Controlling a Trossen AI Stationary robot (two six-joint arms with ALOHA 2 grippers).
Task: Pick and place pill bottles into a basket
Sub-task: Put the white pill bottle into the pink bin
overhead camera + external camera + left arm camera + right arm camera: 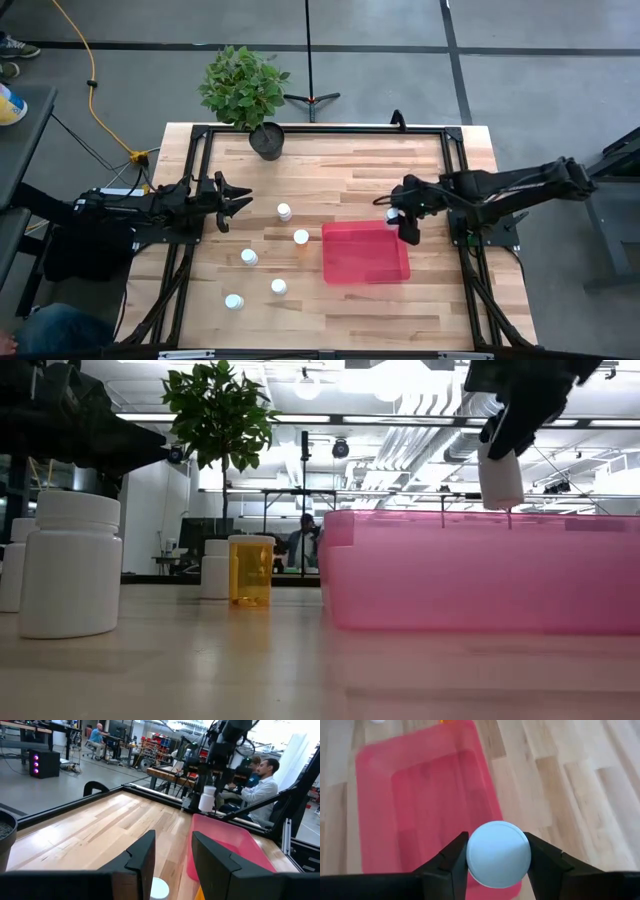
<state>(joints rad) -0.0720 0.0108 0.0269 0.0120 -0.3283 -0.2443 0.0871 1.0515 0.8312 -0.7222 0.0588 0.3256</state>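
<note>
Pale wooden planks of the table (340, 180) carried the red basket (365, 252), empty inside. Reaching in from the side, the right gripper (496, 855) hung above the basket's edge, fingers clenched on a white pill bottle (498, 854) lifted clear of the rim. Across the table the left gripper (172, 855) waited raised and level, fingers parted around nothing. The low view showed an amber bottle (250, 570) among the standing white bottles (285, 211).
</note>
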